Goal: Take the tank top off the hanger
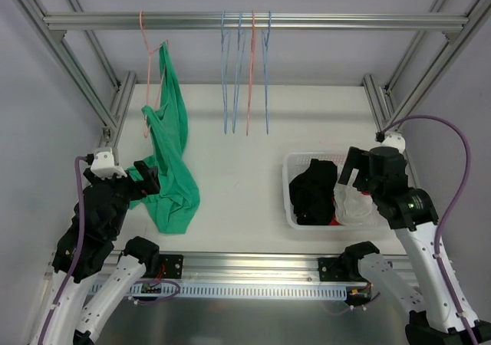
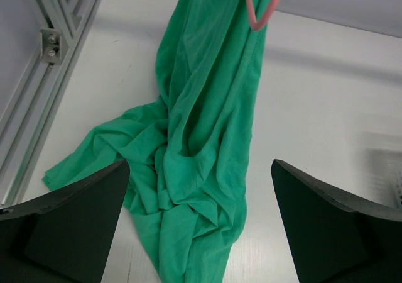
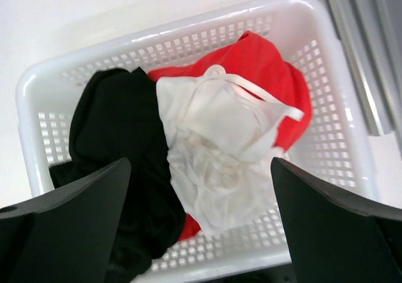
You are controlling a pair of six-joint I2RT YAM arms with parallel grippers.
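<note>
Tank top (image 2: 201, 138): thin green cloth, matt, soft creases. Hanger (image 2: 262, 12): pink, smooth, slight sheen, could be plastic or coated wire. Table (image 1: 238, 169): white, matt, smooth. Basket (image 3: 333, 113): white perforated plastic, semi-gloss. In it black garment (image 3: 119, 151), white garment (image 3: 213, 151), red garment (image 3: 276, 75), all matt cloth. Frame rail (image 1: 245, 21): brushed metal, dull shine. Left claw (image 2: 200, 163) and right claw (image 3: 201, 160): matt black plastic, slightly grainy.

The top view looks down from high at the near edge across the whole bench (image 1: 230, 176). The left wrist camera, close behind the left hand (image 2: 200, 166), faces down onto the tank top (image 2: 201, 138) just ahead. The right wrist camera looks past the right hand (image 3: 200, 163) into the basket (image 3: 333, 132). Both patches recur in the top view.
</note>
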